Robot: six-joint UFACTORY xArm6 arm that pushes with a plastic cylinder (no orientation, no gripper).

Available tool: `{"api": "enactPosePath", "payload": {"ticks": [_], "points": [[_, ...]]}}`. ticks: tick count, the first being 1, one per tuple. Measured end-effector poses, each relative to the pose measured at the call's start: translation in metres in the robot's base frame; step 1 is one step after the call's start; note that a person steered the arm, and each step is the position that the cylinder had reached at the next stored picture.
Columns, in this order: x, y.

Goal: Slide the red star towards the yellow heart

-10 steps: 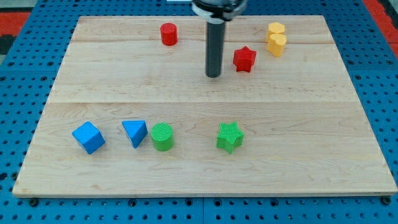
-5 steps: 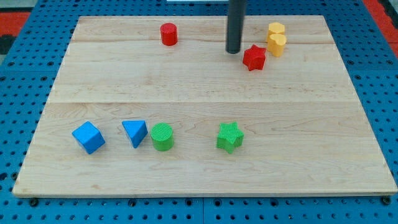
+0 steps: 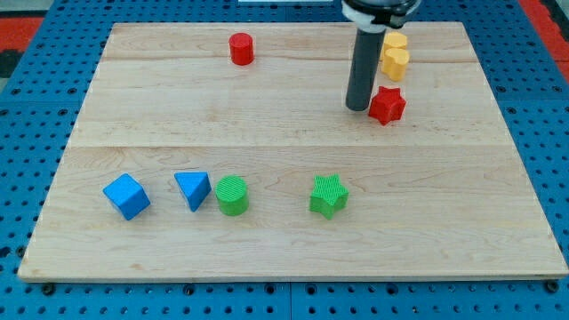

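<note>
Red star (image 3: pixel 387 105) is sitting near the view's top right of the wooden board (image 3: pixel 267 249), just below the yellow heart (image 3: pixel 396 60), with a small gap between them. There's a second yellow block (image 3: pixel 395 41) tucked right behind the heart, touching it as far as we can tell.

Our tip (image 3: pixel 357 108) is down on the board right at the star's left side, touching or as good as touching. No jaws on this rig, just the plain rod, so nothing opens or clamps.

We'd say we're in the final nudging step: star is close to the heart but sits low. Problem is, from where the tip is now, a push would send the star toward the view's right, sliding past under the heart. So the next move probably calls for getting the tip around to the star's bottom edge and pushing up toward the view's top, gently.

Everything else is well out of the way: red cylinder (image 3: pixel 241 48) up top, blue cube (image 3: pixel 125 196), blue triangle (image 3: pixel 192 188), green cylinder (image 3: pixel 233 195) and green star (image 3: pixel 328 196) along the bottom.
</note>
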State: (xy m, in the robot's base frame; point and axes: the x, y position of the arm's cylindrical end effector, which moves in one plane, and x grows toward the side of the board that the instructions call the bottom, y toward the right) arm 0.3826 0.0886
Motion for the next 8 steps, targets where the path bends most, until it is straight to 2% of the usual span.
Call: {"api": "enactPosePath", "payload": {"ticks": [2,4,5,7,8], "points": [[0.031,0.002],[0.003,0.065],[-0.002,0.068],[0.012,0.118],[-0.019,0.111]]}}
